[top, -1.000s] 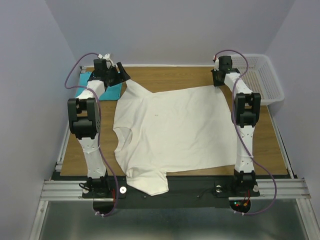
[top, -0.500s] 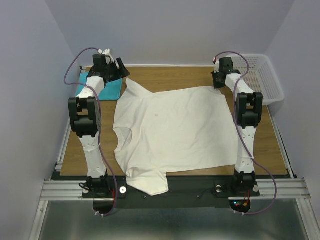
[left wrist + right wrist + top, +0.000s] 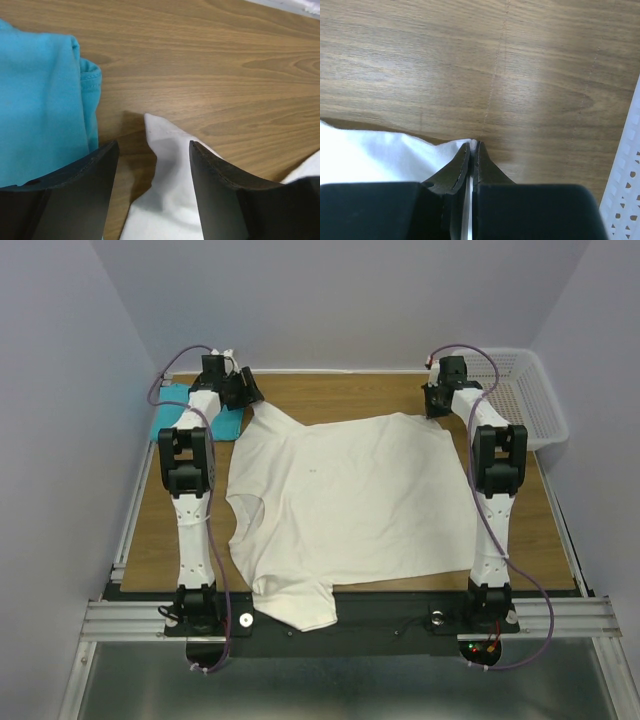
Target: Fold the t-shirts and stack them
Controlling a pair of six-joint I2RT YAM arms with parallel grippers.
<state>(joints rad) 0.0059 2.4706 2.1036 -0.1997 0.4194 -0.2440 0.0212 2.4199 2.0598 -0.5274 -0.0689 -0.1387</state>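
Pinching a corner of the cream shirt [image 3: 350, 500] in the pressed-together right tool [image 3: 473, 145]; straddling its sleeve tip with the spread left tool [image 3: 152, 145], right of the turquoise shirt [image 3: 40, 100].

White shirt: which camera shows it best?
The top view: nearly the whole cream-white shirt, spread on the table. The left wrist view shows only a corner inside the open left gripper; the right wrist view, a corner pinched by the shut right gripper.
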